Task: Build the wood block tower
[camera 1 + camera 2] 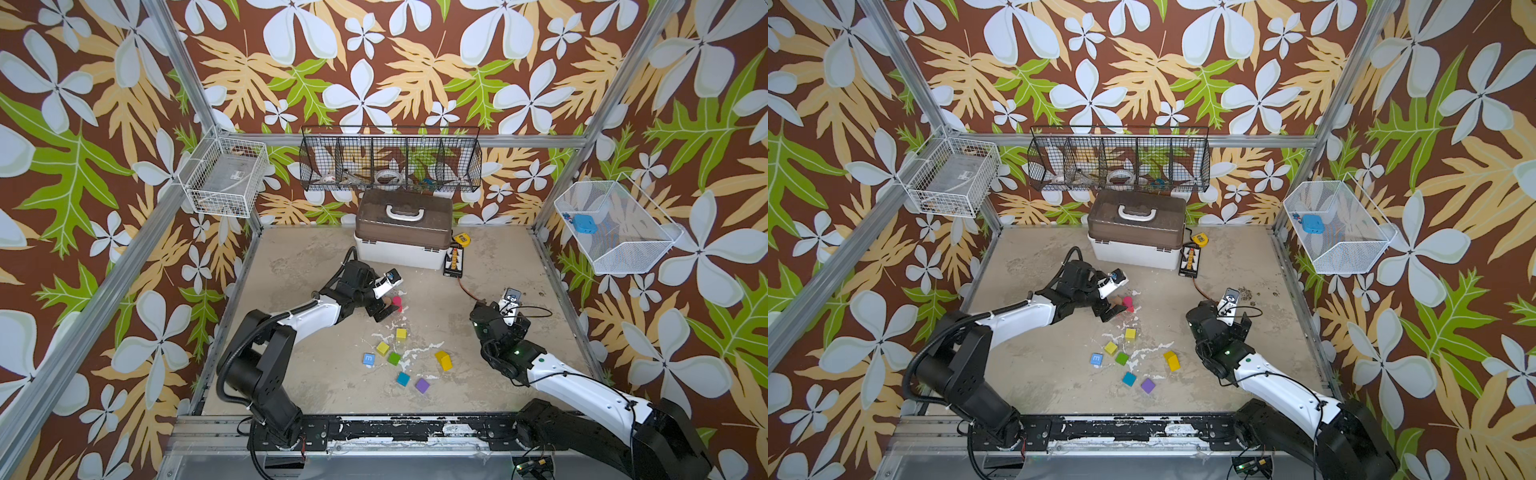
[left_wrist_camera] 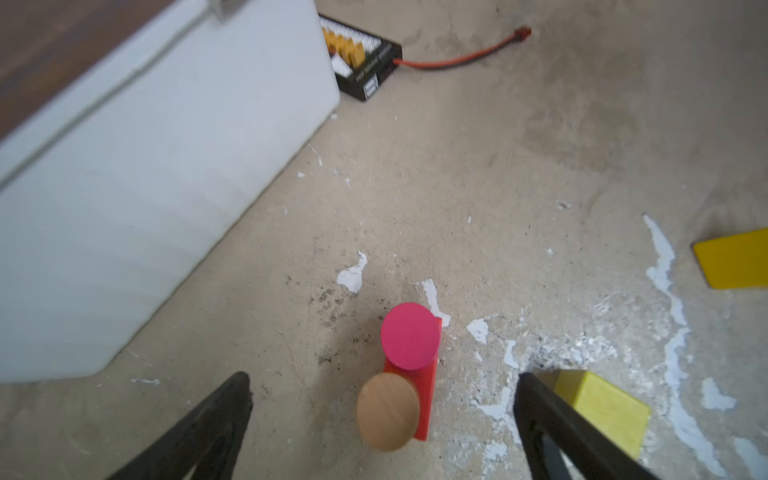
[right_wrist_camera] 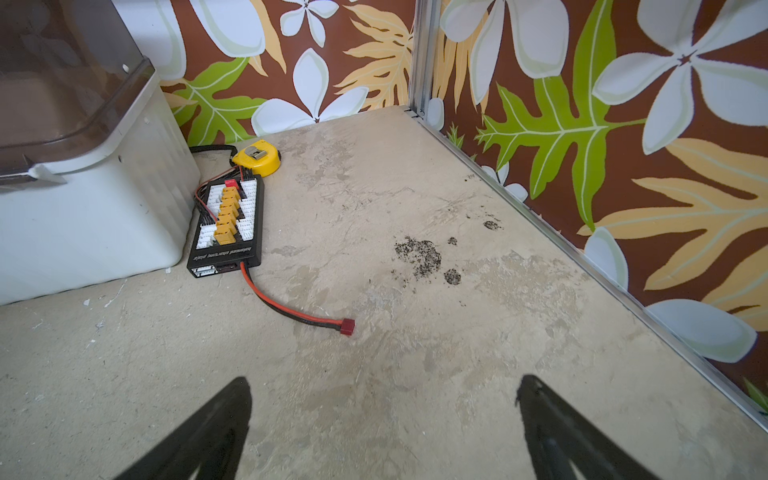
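Observation:
A red slab lies flat on the floor with a pink cylinder and a tan cylinder standing on it side by side. My left gripper hangs open over them, its fingers either side of the tan cylinder and clear of it; in both top views it sits by the pink cylinder. Loose blocks lie nearer the front: a yellow cube, a lime cube, green, blue, teal, purple and a yellow angular piece. My right gripper stands open and empty over bare floor at the right.
A white box with a brown lid stands at the back, close behind the slab. Beside it lie a black charging board with a red lead and a yellow tape measure. Wire baskets hang on the walls.

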Controlling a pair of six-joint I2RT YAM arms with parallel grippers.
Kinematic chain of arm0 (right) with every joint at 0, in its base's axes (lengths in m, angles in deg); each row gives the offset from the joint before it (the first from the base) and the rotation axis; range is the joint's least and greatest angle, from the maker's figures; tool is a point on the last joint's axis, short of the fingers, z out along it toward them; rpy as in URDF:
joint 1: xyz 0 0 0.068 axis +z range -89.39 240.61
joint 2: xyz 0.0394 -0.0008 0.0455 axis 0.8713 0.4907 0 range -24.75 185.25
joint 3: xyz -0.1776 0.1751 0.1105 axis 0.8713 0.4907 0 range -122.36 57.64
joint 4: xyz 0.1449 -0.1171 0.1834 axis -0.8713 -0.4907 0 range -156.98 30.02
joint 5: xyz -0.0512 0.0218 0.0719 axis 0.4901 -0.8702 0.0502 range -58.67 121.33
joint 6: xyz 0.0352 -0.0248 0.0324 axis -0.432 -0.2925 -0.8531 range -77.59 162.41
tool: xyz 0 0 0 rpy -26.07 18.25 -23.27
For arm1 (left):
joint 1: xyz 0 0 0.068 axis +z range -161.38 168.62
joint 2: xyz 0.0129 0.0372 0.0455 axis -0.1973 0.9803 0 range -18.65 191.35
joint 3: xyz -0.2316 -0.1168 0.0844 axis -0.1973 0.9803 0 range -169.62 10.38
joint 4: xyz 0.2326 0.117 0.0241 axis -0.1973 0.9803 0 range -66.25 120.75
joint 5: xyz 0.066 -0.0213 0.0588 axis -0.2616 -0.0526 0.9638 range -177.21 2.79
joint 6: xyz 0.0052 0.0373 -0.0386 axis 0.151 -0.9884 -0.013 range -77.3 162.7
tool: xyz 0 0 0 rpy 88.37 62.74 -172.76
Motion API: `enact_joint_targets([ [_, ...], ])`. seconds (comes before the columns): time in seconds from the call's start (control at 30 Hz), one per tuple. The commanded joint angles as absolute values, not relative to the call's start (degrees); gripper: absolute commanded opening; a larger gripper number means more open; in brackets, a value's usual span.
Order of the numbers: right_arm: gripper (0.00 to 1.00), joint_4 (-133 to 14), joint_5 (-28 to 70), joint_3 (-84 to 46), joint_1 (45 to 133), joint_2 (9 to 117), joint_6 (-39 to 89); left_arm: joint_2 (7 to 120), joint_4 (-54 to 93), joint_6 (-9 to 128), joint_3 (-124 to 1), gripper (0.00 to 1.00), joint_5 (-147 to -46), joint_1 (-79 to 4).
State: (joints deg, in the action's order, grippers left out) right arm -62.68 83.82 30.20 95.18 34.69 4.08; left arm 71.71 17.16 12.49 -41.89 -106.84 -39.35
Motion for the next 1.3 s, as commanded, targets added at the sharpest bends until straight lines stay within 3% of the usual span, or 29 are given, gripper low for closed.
enact_joint_targets([
  [0.0,1.00,-63.41,84.24,29.78,95.21,34.81,4.35,63.64,9.23,19.74,-38.25,1.00,-105.83,-39.42],
  [0.13,1.00,-63.41,83.92,29.61,95.24,35.15,4.44,50.66,2.90,30.03,-32.43,1.00,-102.50,-39.42],
  [0.3,1.00,-63.58,83.51,28.92,95.22,36.47,4.71,34.77,-9.98,54.00,-17.99,1.00,-81.17,-39.24],
  [0.43,1.00,-63.85,83.23,28.07,95.17,37.89,4.78,28.87,-14.80,57.36,-9.95,1.00,-74.47,-39.07],
  [0.93,0.98,-66.54,80.11,19.59,95.22,51.40,7.45,48.02,-1.86,71.52,-13.48,0.97,-57.34,-39.07],
  [1.27,0.88,-63.34,62.38,11.36,95.32,61.67,16.31,56.96,-6.33,73.03,-14.68,0.98,-64.56,-39.07],
])
